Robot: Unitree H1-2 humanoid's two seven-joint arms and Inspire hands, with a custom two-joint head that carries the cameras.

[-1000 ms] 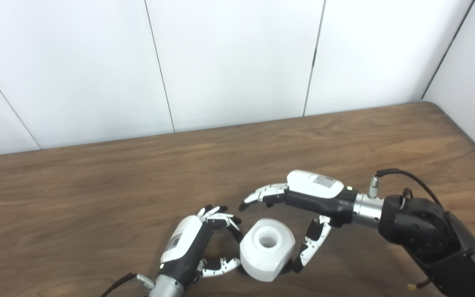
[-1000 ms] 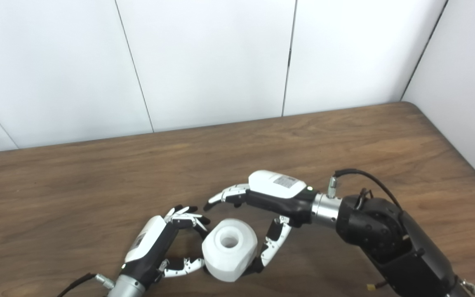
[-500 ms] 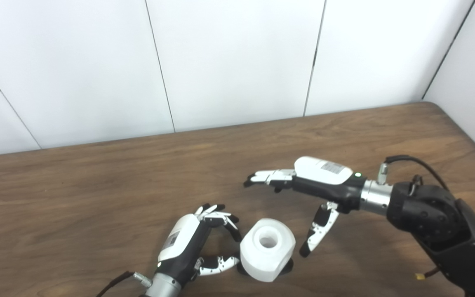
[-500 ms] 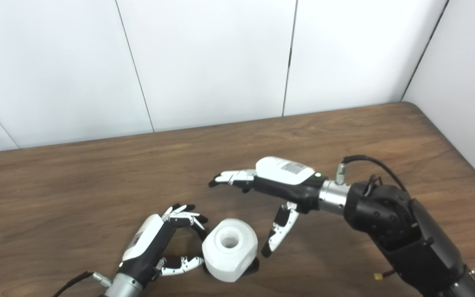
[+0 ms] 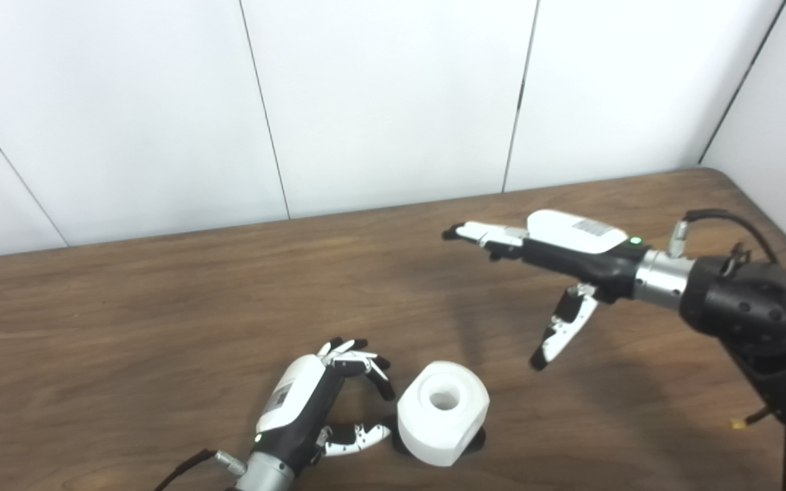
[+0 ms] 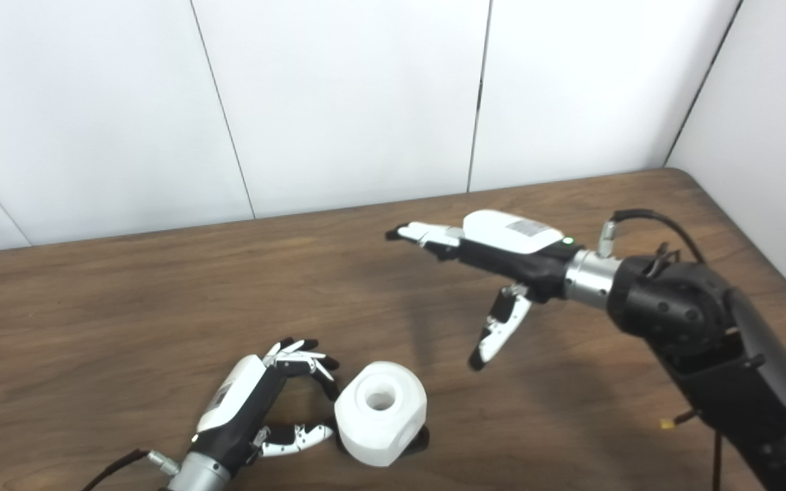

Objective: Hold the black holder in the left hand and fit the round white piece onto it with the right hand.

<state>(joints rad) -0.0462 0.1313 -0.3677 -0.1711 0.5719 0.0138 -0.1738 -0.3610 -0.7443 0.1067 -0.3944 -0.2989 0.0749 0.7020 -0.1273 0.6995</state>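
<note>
The round white piece (image 5: 442, 412) with a hole in its top sits on the black holder (image 5: 475, 440), which only peeks out beneath it near the table's front edge. My left hand (image 5: 311, 402) lies just left of it, fingers curled but apart, holding nothing; its fingertips are close to the piece. My right hand (image 5: 557, 259) is open and raised above the table, up and to the right of the piece, fingers stretched out and thumb hanging down. In the right eye view the piece (image 6: 381, 412) and both hands (image 6: 256, 402) (image 6: 502, 262) show the same way.
The brown wooden table (image 5: 161, 307) runs back to white wall panels (image 5: 379, 102). Its right edge (image 5: 775, 232) curves near my right arm.
My right hand has let go of the white piece, opened, and lifted up and back to the right. My left hand has drawn slightly away to the left. The piece stays put.
</note>
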